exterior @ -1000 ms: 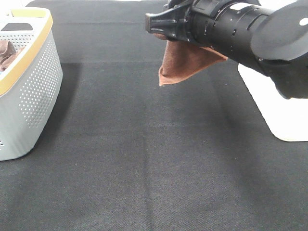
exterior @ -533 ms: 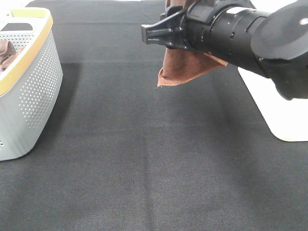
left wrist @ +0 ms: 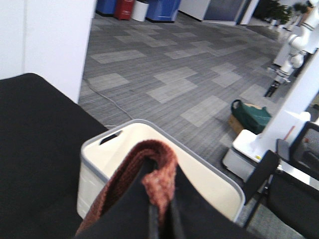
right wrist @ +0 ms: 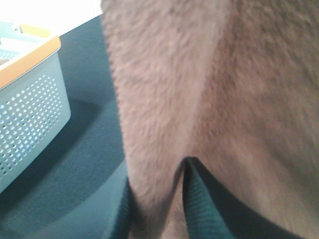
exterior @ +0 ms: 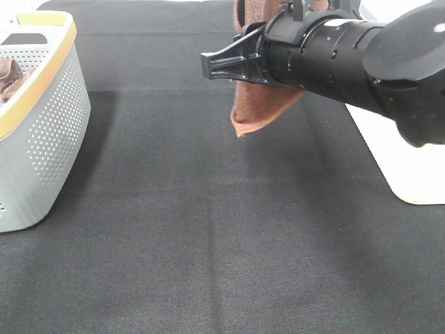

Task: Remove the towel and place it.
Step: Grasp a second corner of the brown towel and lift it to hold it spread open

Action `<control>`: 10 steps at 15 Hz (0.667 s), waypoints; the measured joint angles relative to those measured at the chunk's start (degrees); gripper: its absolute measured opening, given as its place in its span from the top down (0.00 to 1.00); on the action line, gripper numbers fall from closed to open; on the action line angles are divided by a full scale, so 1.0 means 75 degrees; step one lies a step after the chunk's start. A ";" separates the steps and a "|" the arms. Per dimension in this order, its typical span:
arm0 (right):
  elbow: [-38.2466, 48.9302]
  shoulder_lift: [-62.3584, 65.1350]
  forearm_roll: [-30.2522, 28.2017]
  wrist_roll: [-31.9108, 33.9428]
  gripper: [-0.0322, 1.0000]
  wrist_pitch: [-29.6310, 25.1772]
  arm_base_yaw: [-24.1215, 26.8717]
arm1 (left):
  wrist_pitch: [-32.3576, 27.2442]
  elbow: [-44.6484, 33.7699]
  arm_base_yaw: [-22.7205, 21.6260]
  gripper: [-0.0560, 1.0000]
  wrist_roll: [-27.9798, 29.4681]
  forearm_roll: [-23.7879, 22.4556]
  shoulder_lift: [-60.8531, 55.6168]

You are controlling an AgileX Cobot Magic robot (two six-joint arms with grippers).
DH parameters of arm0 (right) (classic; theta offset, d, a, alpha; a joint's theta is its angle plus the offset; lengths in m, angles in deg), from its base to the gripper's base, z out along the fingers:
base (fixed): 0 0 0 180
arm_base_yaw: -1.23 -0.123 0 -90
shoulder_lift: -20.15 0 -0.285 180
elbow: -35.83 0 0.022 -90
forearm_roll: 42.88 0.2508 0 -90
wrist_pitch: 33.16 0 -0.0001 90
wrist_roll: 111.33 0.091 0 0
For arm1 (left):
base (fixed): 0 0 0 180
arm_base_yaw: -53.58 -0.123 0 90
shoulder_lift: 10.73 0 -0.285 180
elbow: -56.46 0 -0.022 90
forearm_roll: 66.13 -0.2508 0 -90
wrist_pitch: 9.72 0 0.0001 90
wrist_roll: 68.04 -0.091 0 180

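The right jaws have narrowed around the rust-brown microfibre towel point(exterior: 254, 111) hanging from the clamped left jaws, their grip unsure, probably to spread it.

A grey perforated basket point(exterior: 49, 132) with a yellow rim stood on the black tablecloth point(exterior: 208, 243), well left of the right gripper point(exterior: 215, 64). A white tub point(exterior: 410, 167) sat to that gripper's right.

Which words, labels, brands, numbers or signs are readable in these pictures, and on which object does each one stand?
None can be read. The towel, the grey basket, the black arm and the white tub carry no visible text. The coloured bins far back in the left wrist view are too small to tell.
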 joint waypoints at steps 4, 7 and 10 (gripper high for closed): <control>0.0000 0.0000 0.0008 -0.0191 0.80 -0.0275 0.0000 | 0.0176 0.0000 0.0000 0.95 0.0199 -0.0672 0.0000; 0.0000 0.0000 0.0008 -0.0222 0.97 -0.0359 0.0000 | 0.0191 0.0000 0.0000 0.95 0.0313 -0.0688 0.0000; 0.0000 0.0000 0.0115 -0.0252 0.97 -0.0451 0.0000 | 0.0206 0.0000 0.0000 0.95 0.0328 -0.1077 0.0000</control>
